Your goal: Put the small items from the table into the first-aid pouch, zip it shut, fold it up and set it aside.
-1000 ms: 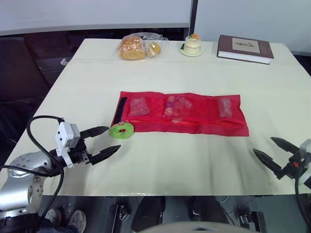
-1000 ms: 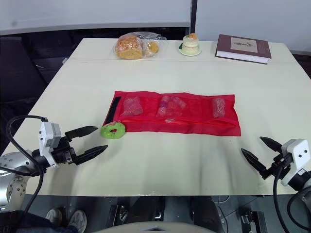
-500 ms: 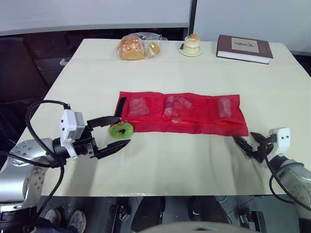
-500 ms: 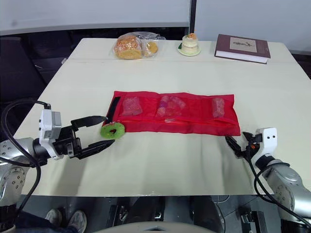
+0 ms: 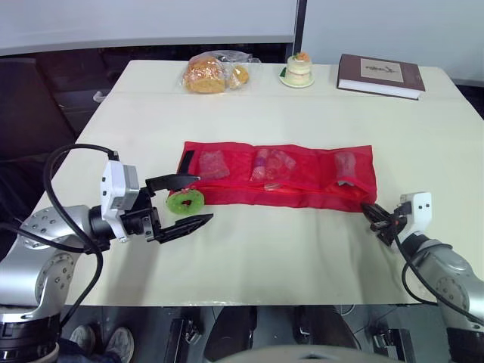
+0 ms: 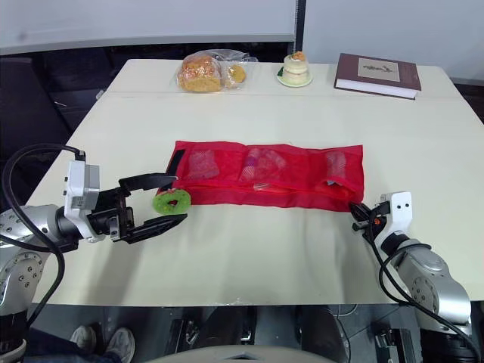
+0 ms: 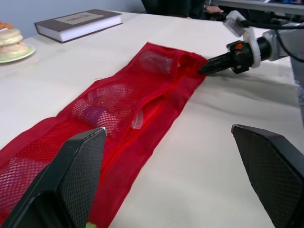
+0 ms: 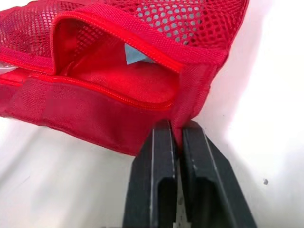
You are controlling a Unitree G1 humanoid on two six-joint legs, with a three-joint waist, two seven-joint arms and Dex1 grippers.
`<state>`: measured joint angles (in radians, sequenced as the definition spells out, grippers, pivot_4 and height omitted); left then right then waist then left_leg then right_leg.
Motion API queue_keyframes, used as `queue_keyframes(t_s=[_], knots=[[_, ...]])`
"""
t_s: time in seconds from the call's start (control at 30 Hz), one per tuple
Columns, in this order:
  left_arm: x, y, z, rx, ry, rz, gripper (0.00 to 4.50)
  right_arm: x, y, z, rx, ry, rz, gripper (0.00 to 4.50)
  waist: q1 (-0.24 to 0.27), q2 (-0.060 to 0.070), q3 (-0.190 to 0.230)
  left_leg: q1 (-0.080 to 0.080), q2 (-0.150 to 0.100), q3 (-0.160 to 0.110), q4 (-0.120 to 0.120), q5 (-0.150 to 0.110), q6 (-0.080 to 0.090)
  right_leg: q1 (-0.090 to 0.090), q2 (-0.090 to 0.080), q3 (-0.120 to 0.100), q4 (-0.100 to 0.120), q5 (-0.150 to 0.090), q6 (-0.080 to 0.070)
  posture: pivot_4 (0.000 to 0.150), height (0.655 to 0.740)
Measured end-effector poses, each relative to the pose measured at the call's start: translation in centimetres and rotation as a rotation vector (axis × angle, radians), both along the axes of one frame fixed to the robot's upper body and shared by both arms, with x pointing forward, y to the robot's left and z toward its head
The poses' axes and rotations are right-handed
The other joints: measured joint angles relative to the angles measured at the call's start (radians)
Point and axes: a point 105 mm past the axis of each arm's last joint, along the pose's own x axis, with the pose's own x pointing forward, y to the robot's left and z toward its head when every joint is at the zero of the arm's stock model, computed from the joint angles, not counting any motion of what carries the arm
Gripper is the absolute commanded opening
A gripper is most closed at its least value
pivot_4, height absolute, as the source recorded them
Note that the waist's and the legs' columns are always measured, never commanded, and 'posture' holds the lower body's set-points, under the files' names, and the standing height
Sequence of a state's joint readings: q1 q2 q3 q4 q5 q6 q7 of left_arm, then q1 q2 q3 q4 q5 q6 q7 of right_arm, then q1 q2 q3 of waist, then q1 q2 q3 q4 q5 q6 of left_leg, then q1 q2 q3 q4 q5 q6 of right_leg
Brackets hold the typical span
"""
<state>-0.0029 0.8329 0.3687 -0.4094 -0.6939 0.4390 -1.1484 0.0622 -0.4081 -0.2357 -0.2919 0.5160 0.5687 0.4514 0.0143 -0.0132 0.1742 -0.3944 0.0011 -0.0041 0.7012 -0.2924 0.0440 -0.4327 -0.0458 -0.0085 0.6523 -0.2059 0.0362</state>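
Note:
The red mesh first-aid pouch (image 5: 280,175) lies unfolded across the middle of the table, with small items visible through its mesh pockets. A green ring-shaped item (image 5: 186,201) rests on the table at its near left corner. My left gripper (image 5: 203,197) is open, held well above the table near the green ring and not touching it. My right gripper (image 8: 176,130) is shut on the pouch's near right corner, where the fabric (image 8: 118,85) is pinched between the fingers (image 8: 156,161) and the zipper gapes open. The left wrist view looks along the pouch (image 7: 123,104) to the right gripper (image 7: 205,69).
At the table's far edge are a bag of bread (image 5: 212,73), a small cake on a plate (image 5: 299,69) and a dark red book (image 5: 381,76). Bare tabletop runs between the pouch and the near edge.
My right gripper came in from the near right edge and shut on the pouch's corner, and that end has bunched up slightly. My left gripper rose and moved right, above the level of the green ring.

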Motion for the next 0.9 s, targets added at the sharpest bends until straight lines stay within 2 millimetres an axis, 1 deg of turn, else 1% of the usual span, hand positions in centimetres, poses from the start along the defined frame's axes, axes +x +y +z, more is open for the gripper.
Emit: queue_keyframes(t_s=[0.07,0.17,0.27,0.3,0.4,0.57,0.67,0.7,0.73,0.8,0.9], knots=[[-0.2,-0.6,0.0,0.000,0.006,-0.026,4.50,-0.7,-0.9,0.1,-0.046,0.010,-0.005,0.09,0.003,0.000,0.000,0.000,0.000,0.000,0.000,0.000,0.000,0.000,0.000,0.000,0.000,0.000,0.000,0.150,0.7289],[-0.2,-0.9,0.0,-0.005,0.011,-0.043,4.50,-1.4,-2.8,0.1,-0.120,0.026,-0.031,0.09,0.002,0.000,0.000,0.000,-0.001,0.000,0.000,0.000,0.000,0.000,0.000,0.000,-0.001,0.000,0.000,0.150,0.7289],[-0.5,-1.7,0.4,0.000,0.013,-0.090,4.50,-2.5,-7.7,0.4,-0.343,0.076,-0.118,0.09,0.005,0.001,0.000,0.000,-0.002,0.000,0.000,0.000,0.000,0.001,-0.001,0.001,-0.001,0.000,0.000,0.150,0.7289],[-0.6,-1.8,0.4,0.002,0.017,-0.097,4.50,-2.7,-8.6,0.5,-0.376,0.085,-0.139,0.09,0.004,0.001,0.000,0.000,-0.002,0.001,0.000,0.000,0.000,0.001,-0.001,0.001,-0.001,0.000,0.000,0.150,0.7289],[-1.0,-2.2,0.2,0.007,0.051,-0.143,4.50,-3.3,-12.0,0.7,-0.507,0.133,-0.272,0.09,-0.001,0.000,0.000,0.000,-0.001,0.001,0.000,0.000,0.000,0.000,0.000,0.001,-0.001,0.000,0.000,0.150,0.7289],[-1.0,-2.5,0.7,0.007,0.037,-0.162,4.50,-3.6,-13.6,0.7,-0.573,0.168,-0.372,0.09,-0.001,0.001,-0.001,0.000,-0.001,0.001,0.000,0.000,0.000,0.000,0.001,0.001,-0.001,0.000,0.000,0.150,0.7289],[-1.0,-2.6,0.5,0.006,0.045,-0.169,4.50,-3.7,-13.9,0.9,-0.585,0.176,-0.393,0.09,0.001,0.001,-0.001,0.000,-0.001,0.001,0.000,0.000,0.000,0.000,0.001,0.001,-0.001,0.000,0.000,0.150,0.7289],[-1.0,-2.7,0.4,0.006,0.049,-0.173,4.50,-3.8,-13.8,0.9,-0.588,0.178,-0.392,0.73,0.001,0.001,-0.001,0.000,-0.001,0.001,0.000,0.000,0.000,0.000,0.001,0.001,-0.001,0.000,0.000,0.150,0.7289],[-1.0,-2.7,0.3,0.006,0.053,-0.175,4.50,-3.9,-13.7,0.9,-0.589,0.181,-0.390,1.09,0.000,0.001,-0.001,0.000,-0.001,0.001,0.000,0.000,0.000,0.000,0.001,0.001,-0.001,0.000,0.000,0.150,0.7289],[-1.0,-2.8,0.2,0.005,0.058,-0.177,4.50,-4.1,-13.5,1.0,-0.576,0.177,-0.373,2.01,-0.001,0.001,-0.001,0.000,-0.001,0.001,0.000,0.000,0.000,0.000,0.001,0.002,-0.001,0.000,0.000,0.150,0.7289],[-1.0,-2.7,0.1,0.004,0.061,-0.173,4.50,-4.0,-12.7,1.5,-0.543,0.151,-0.332,3.55,-0.002,0.001,-0.001,0.000,0.000,0.001,0.000,0.000,0.000,0.000,0.001,0.002,-0.001,0.000,0.000,0.150,0.7289]])
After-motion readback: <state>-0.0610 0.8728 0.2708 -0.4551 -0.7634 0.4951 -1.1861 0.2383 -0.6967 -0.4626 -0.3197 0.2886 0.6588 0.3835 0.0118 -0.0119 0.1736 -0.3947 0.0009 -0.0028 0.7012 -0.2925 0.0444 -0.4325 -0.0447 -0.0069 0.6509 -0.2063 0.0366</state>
